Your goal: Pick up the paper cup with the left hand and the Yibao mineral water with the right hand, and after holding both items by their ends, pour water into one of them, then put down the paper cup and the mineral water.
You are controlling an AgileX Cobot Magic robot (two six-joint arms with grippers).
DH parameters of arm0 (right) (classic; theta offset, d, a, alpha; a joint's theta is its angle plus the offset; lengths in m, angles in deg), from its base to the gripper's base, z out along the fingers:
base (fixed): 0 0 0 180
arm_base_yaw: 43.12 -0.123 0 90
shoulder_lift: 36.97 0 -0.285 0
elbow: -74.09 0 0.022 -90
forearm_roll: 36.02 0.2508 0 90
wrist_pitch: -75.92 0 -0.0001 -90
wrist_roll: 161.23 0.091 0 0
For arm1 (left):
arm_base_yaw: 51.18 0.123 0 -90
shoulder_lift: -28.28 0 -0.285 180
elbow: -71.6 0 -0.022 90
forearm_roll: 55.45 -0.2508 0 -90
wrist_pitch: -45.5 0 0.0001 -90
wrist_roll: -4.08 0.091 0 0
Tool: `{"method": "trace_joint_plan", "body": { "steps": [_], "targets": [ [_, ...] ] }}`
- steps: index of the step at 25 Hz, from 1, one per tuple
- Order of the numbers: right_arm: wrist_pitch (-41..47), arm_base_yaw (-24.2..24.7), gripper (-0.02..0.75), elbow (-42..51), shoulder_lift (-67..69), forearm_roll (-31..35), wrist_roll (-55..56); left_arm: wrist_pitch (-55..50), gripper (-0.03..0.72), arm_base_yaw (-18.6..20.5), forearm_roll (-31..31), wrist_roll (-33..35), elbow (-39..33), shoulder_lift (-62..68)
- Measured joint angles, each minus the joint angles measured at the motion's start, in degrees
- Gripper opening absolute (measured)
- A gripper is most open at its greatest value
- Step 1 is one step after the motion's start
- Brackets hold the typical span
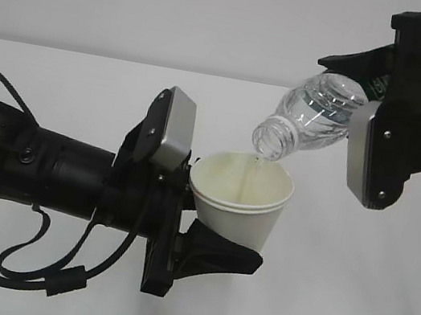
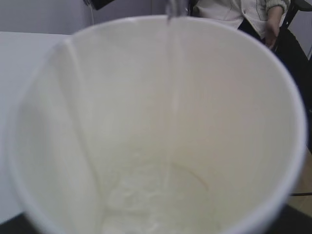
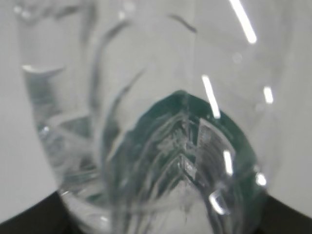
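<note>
The white paper cup [image 1: 240, 203] is held upright above the table, with my left gripper [image 1: 223, 233] shut on its lower part. One black finger [image 1: 218, 255] shows under the cup. My right gripper [image 1: 369, 104] is shut on the base end of the Yibao mineral water [image 1: 316, 115]. The bottle is tilted mouth-down to the left, over the cup's rim. A thin stream of water [image 2: 172, 73] falls from the mouth into the cup [image 2: 234, 126], and a little water lies on its bottom. The clear bottle [image 3: 161, 146] with its green label fills the right wrist view.
The white table [image 1: 348, 304] lies below both arms, with a plain pale wall behind. Black cables [image 1: 35, 273] loop under the left arm. A seated person [image 2: 253, 14] shows beyond the cup in the left wrist view.
</note>
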Motion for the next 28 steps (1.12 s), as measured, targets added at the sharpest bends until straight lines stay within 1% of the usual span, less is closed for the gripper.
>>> {"method": "trace_joint_plan", "body": {
  "steps": [28],
  "targets": [
    [0.00, 0.00, 0.434, 0.00, 0.00, 0.00, -0.13, 0.00, 0.448, 0.00, 0.27, 0.24, 0.00, 0.00]
  ]
}}
